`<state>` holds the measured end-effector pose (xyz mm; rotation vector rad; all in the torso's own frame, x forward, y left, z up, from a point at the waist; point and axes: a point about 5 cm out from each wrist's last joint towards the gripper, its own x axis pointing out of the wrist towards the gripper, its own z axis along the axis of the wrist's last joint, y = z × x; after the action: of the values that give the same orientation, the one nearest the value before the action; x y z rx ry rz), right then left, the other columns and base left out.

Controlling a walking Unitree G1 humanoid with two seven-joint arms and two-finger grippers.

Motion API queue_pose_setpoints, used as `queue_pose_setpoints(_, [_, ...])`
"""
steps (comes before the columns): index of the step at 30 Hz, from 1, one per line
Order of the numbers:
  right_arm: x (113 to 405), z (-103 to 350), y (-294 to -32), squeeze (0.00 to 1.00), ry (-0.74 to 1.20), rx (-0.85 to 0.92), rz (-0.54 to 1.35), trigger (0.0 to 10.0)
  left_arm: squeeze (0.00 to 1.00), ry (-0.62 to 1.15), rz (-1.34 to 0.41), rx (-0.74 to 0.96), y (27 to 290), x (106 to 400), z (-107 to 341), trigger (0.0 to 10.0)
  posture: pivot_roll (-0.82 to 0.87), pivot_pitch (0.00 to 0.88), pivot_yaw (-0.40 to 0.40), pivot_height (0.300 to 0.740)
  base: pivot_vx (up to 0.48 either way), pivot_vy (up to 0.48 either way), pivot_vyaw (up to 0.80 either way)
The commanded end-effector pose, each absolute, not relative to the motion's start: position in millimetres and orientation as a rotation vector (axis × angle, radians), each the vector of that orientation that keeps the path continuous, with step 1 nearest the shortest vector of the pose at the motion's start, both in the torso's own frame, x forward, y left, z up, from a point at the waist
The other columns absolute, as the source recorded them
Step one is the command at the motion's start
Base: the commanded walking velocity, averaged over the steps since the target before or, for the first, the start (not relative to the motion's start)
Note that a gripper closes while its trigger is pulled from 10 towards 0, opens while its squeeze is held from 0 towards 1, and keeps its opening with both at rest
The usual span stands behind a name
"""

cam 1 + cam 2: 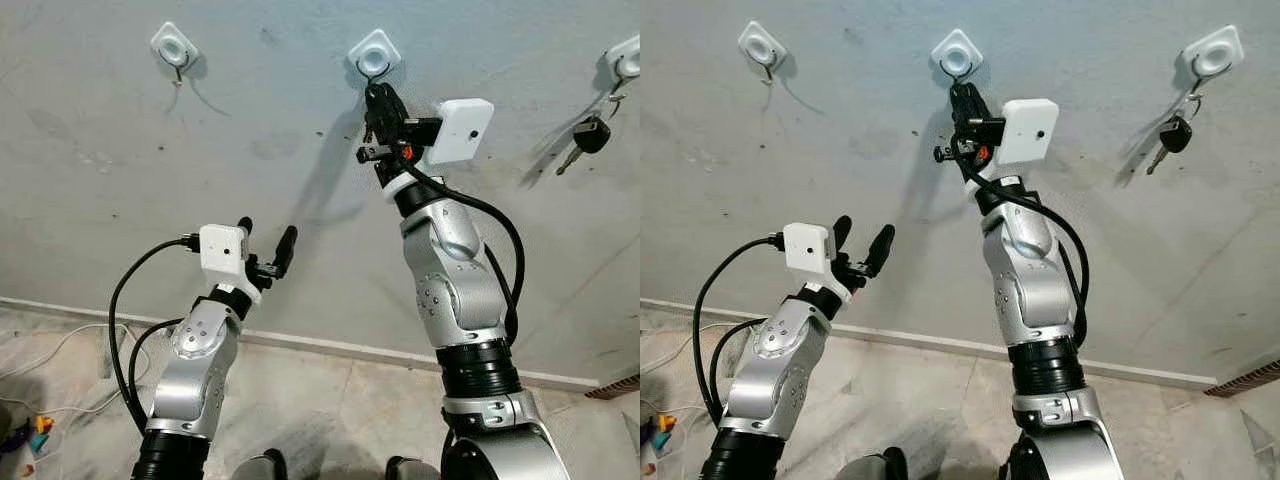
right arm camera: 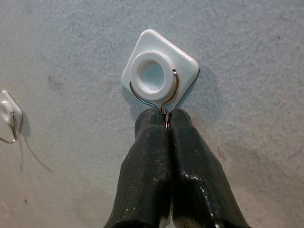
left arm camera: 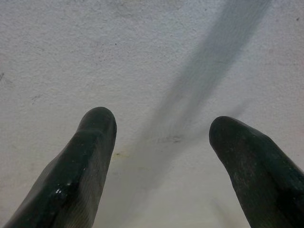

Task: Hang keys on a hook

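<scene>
Hanging is underway: the right tool [image 2: 166, 118], pressed together, meets the white square wire hook [image 2: 159, 76]; next, probably, careful release.

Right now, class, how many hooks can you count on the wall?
3: the left hook, bare; the middle hook, with the right gripper at it; the right hook, holding a key.

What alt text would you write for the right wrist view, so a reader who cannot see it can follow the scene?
The right gripper, fingers pressed together, reaches the thin wire loop of a white diamond-shaped middle hook stuck on a grey wall. Whether it holds anything cannot be told. Another white hook sits off to one side.
</scene>
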<state>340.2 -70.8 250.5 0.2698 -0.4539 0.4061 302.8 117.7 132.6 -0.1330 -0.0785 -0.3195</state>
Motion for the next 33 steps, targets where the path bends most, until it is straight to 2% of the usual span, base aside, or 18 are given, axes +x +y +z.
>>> queue_pose_setpoints(1, [344.3,203.6,-70.1,0.00,-0.214,0.293,0.375,10.0,0.00,-0.069,-0.315,-0.128,119.0,302.8,131.3,10.0,-0.01,0.183,0.106,0.740,0.000,0.000,0.00])
queue_pose_setpoints(27, [336.2,176.0,-64.4,0.00,-0.045,0.415,0.353,10.0,0.00,-0.066,-0.316,-0.136,117.8,302.4,130.2,10.0,-0.02,0.186,0.104,0.740,0.000,0.000,0.00])
queue_pose_setpoints(31, [336.1,175.4,-65.4,0.00,-0.047,0.384,0.350,10.0,0.00,-0.067,-0.316,-0.137,117.6,302.0,130.3,10.0,-0.01,0.187,0.103,0.740,0.000,0.000,0.00])
queue_pose_setpoints(33, [335.5,182.9,-64.1,0.00,-0.106,0.290,0.359,10.0,0.00,-0.068,-0.315,-0.137,117.7,300.9,130.7,10.0,-0.01,0.197,0.099,0.740,0.000,0.000,0.00])
